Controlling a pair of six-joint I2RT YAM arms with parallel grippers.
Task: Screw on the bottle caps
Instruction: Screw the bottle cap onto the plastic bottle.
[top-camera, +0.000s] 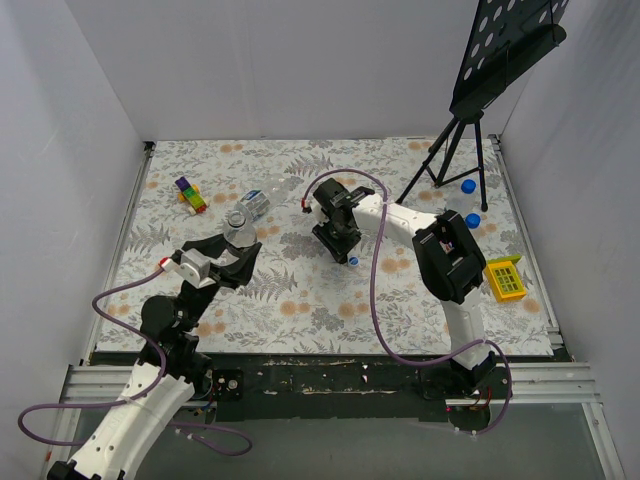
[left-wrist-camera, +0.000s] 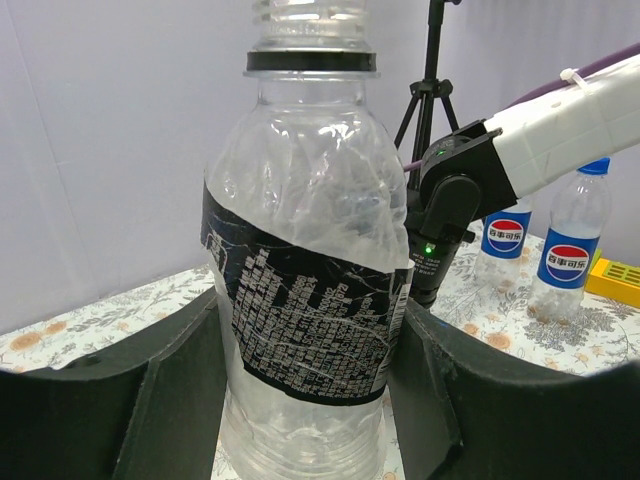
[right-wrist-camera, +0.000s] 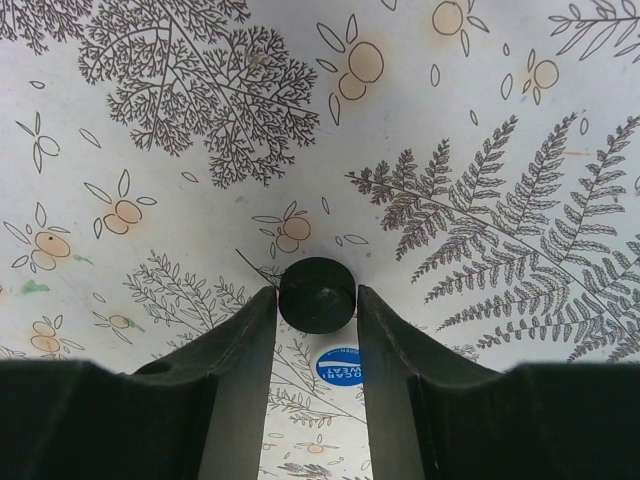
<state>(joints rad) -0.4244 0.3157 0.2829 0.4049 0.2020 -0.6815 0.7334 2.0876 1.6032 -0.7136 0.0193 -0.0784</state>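
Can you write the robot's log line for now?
left gripper: gripping uncapped black-label bottle | right gripper: pinching black cap

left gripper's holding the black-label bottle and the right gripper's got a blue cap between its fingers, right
Not quite: the right gripper holds a black cap, not a blue one, as the right wrist view shows. A blue cap lies on the tablecloth beneath it. The left gripper does hold the black-label bottle.

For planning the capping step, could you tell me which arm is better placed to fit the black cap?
Likely right: the right hand has the black cap between its fingertips, while the left hand holds the uncapped bottle.
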